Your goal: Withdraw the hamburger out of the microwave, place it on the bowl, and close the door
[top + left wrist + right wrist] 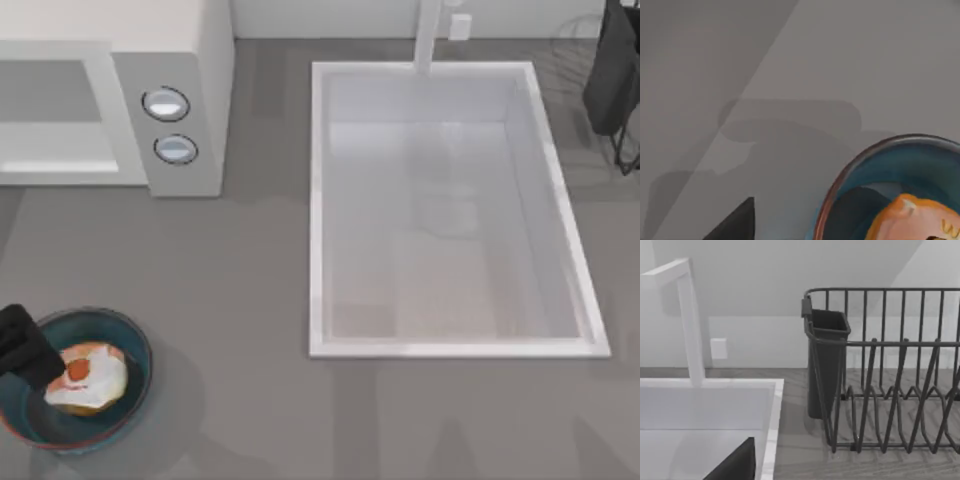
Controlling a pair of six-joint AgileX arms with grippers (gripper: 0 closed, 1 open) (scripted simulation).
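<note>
In the top view, the hamburger lay inside the bowl at the lower left of the frame, its orange-red patch facing up. The left gripper sat at the bowl's left rim, a dark shape just beside the hamburger and overlapping the bowl's edge; whether it touched the hamburger, or how wide it stood, could not be told. In the left wrist view the bowl filled the lower right corner with the hamburger resting in it, and a dark finger tip showed at the bottom edge over the grey table.

The microwave stood at the upper left of the top view, its two knobs on the grey side panel, and its open cavity reached to the left edge of the frame, the door itself out of view.

The sink took up the centre and right of the top view. The right arm was out of this view. The right wrist view showed a dark wire dish rack beside the sink, with a white faucet behind.
</note>
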